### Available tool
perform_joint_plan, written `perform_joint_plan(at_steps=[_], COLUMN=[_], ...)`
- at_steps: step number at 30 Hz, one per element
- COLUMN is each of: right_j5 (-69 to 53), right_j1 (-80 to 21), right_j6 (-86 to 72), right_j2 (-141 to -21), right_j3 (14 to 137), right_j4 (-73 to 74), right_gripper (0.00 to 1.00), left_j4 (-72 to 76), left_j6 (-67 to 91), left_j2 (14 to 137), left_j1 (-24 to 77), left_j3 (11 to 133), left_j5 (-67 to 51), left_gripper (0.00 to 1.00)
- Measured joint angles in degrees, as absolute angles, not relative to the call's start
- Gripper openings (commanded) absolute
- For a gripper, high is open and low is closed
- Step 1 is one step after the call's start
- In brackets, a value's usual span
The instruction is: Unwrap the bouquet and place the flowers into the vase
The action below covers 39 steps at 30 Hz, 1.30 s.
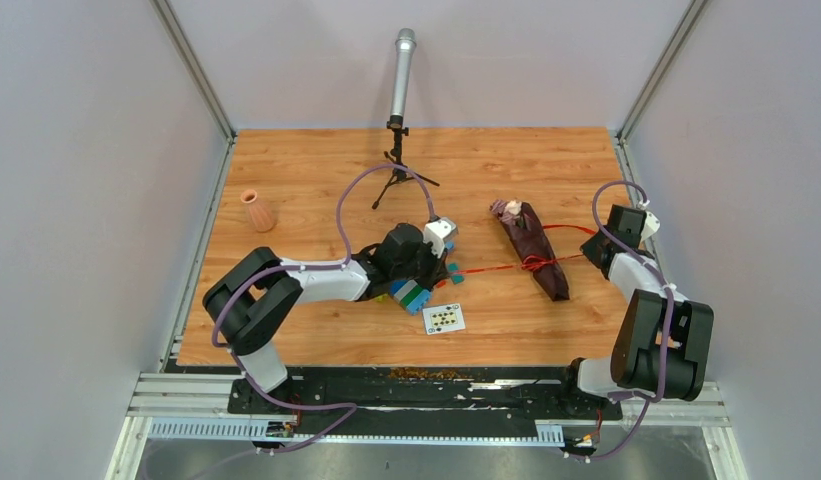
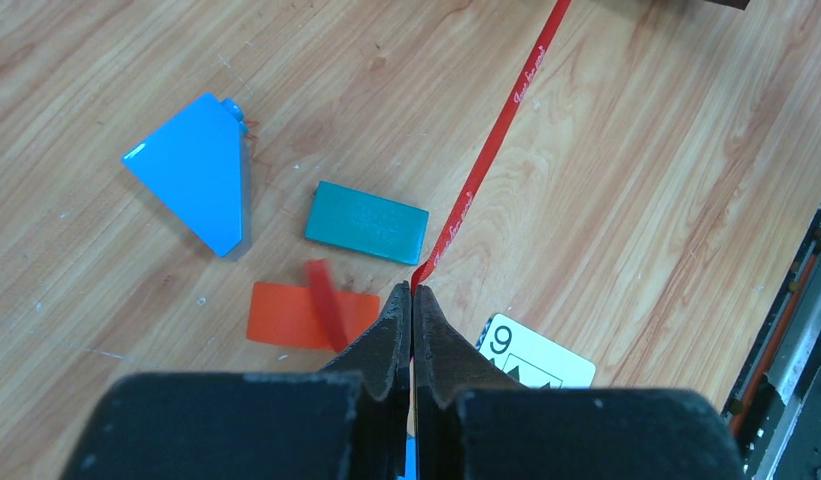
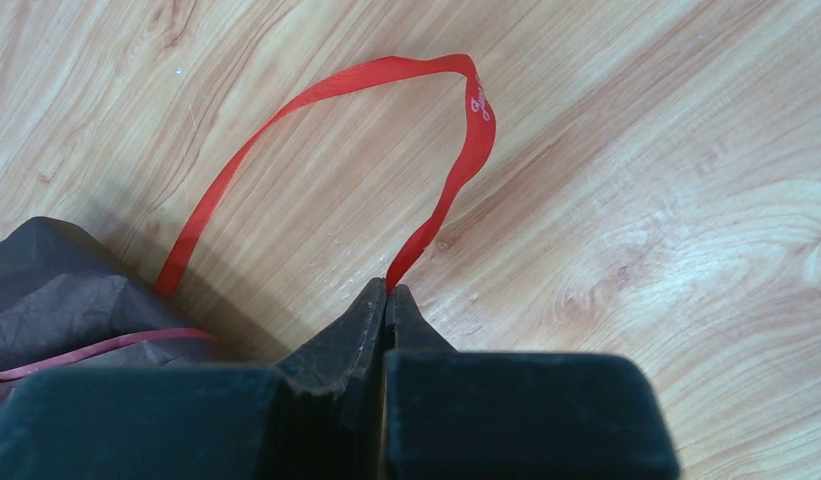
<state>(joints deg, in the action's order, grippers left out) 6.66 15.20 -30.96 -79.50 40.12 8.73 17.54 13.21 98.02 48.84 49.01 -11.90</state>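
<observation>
card (image 2: 538, 358) half hidden, flowers (image 1: 506, 208) mostly wrapped

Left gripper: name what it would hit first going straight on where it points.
Probably the teal block just ahead of the left gripper, beside the ribbon it pinches; depth is unclear.

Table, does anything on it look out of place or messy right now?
Yes. Loose toy blocks and a playing card lie scattered by the left hand, unrelated to flowers. Brown crumbs litter the black base rail. The bouquet lies on its side, still wrapped; the vase stands upright.
</observation>
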Motion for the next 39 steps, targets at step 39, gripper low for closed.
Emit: perform_joint_plan(at_steps=[39], right_j5=[10.66], right_j1=[17.96], right_j6=[-31.35], right_j2=[-80.6], right_j3=[40.1], right_j4=[11.09], right_gripper=[0.0], left_j4=[8.1], left_j6=[13.02], left_j2=[89.47], left_j1=[42.68], left_j3=[45.34], left_j5=[-6.31], left_gripper=[0.0])
